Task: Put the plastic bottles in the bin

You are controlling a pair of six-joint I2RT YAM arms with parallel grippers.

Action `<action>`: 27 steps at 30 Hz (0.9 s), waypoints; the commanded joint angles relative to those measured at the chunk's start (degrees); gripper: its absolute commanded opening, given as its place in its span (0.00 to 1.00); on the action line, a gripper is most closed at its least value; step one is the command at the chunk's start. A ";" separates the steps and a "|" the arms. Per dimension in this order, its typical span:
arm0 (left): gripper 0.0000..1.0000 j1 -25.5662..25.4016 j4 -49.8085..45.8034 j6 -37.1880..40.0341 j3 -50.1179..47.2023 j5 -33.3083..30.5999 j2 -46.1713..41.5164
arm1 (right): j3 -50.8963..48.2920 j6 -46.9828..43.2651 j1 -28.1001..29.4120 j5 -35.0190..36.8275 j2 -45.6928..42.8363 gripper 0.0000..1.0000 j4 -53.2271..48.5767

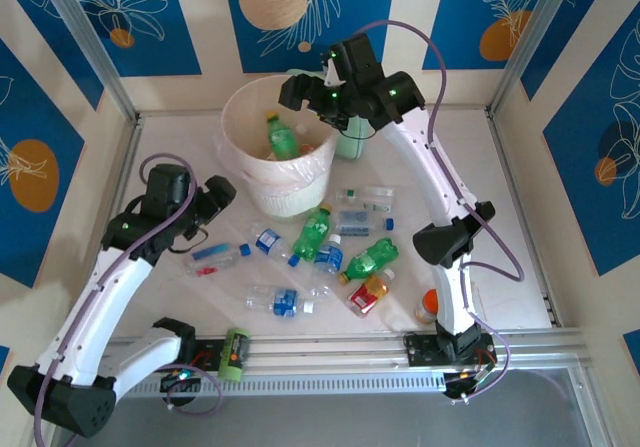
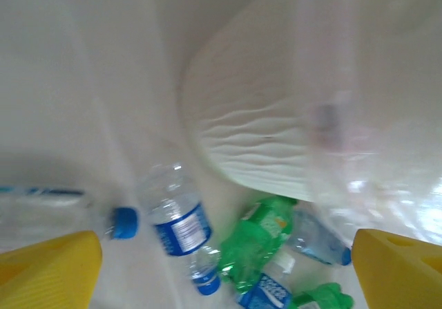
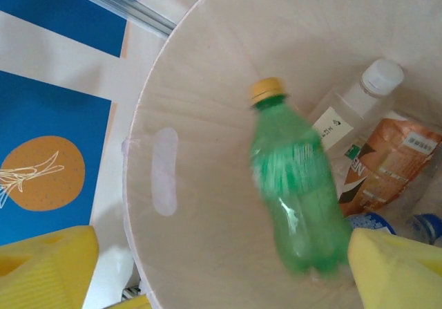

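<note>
Green bottle (image 3: 298,191) with yellow cap (image 3: 266,88) inside bin (image 3: 207,60), label (image 3: 280,165) illegible.

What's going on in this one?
Two robot arms are clearing plastic bottles into the bin. The right claw hangs open over the bin, with a blurred green bottle below it inside. The left claw is open and empty above the bottles scattered on the table beside the bin.
</note>
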 commanded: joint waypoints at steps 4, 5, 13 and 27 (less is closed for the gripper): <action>0.93 1.31 -10.15 -12.70 -6.39 -3.52 -4.67 | 3.78 -0.94 -0.27 -2.89 -1.66 0.96 -0.47; 0.93 1.29 -10.64 -14.58 -7.71 -3.13 -5.38 | 3.58 -1.23 -0.16 -2.89 -2.24 0.96 -0.68; 0.94 1.28 -9.32 -23.25 -15.38 0.97 -5.59 | -9.21 -5.63 4.97 3.36 -12.83 0.96 -0.07; 0.94 2.85 1.85 -29.04 -19.59 0.81 5.06 | -52.00 -2.29 8.28 4.19 -40.53 0.97 10.64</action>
